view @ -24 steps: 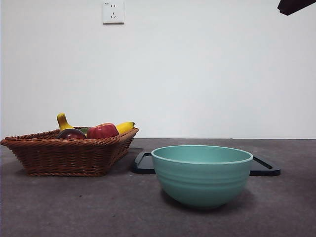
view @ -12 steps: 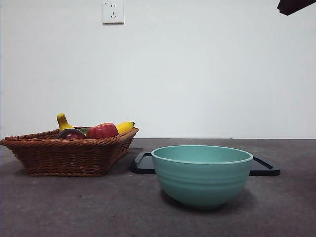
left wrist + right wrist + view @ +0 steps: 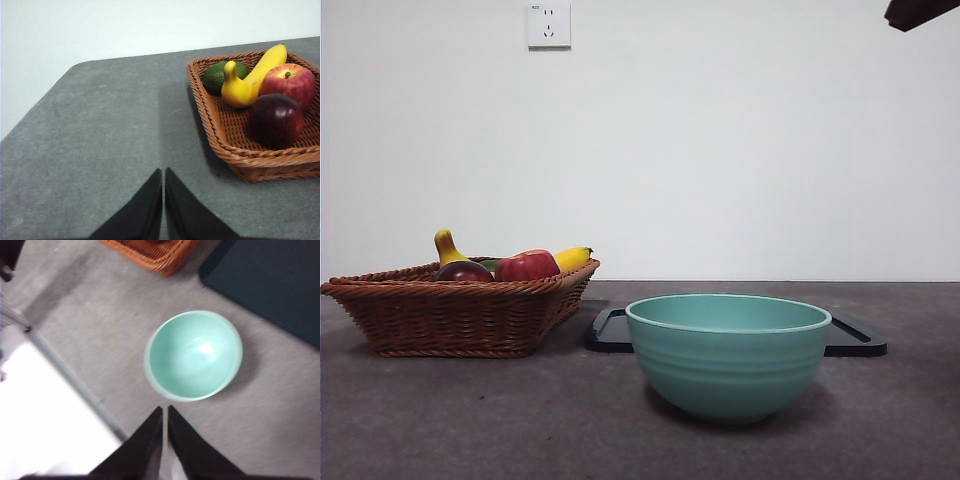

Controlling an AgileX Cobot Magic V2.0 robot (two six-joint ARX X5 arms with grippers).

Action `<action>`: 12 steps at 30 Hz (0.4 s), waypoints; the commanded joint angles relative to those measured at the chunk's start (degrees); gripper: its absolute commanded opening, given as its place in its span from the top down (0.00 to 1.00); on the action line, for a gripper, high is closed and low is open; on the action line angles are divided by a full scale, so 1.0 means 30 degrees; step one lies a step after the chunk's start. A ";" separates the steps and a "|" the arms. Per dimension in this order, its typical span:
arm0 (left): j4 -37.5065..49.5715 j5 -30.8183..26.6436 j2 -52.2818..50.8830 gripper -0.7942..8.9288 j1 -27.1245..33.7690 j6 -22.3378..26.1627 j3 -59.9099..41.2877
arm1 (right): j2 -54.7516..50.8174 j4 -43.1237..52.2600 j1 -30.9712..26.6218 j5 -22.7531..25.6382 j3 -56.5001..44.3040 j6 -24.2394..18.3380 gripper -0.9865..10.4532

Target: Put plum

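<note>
The plum, dark maroon and glossy, lies in the wicker basket beside a red apple; in the front view the plum peeks over the basket's rim at the left. My left gripper is shut and empty over bare table, apart from the basket. My right gripper is shut and empty high above the table near an empty teal bowl; it shows as a dark tip at the top right corner of the front view.
The basket also holds a banana and a green avocado. The teal bowl stands front centre, with a black tray behind it. A wall socket is on the white wall.
</note>
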 commanded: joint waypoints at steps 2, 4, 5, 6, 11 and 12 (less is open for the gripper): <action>-0.0160 0.0051 -0.0036 0.91 0.0058 -0.0146 -0.0393 | -0.0969 0.1909 -0.1756 0.0634 0.0197 -0.1501 0.91; -0.0160 0.0051 -0.0044 0.91 0.0058 -0.0146 -0.0393 | -0.1829 0.3461 -0.3293 0.0634 -0.0160 -0.1523 0.91; -0.0160 0.0051 -0.0036 0.91 0.0058 -0.0138 -0.0393 | -0.2295 0.4262 -0.4087 0.0627 -0.0415 -0.1530 0.91; -0.0160 0.0051 -0.0036 0.91 0.0058 -0.0146 -0.0393 | -0.2820 0.5064 -0.4998 0.0648 -0.0750 -0.1625 0.91; -0.0160 0.0051 -0.0036 0.91 0.0058 -0.0138 -0.0393 | -0.6309 0.8663 -0.9639 0.1370 -0.3599 -0.2594 0.91; -0.0160 0.0051 -0.0036 0.91 0.0058 -0.0138 -0.0393 | -0.7293 0.9734 -1.0469 0.1647 -0.4692 -0.2790 0.91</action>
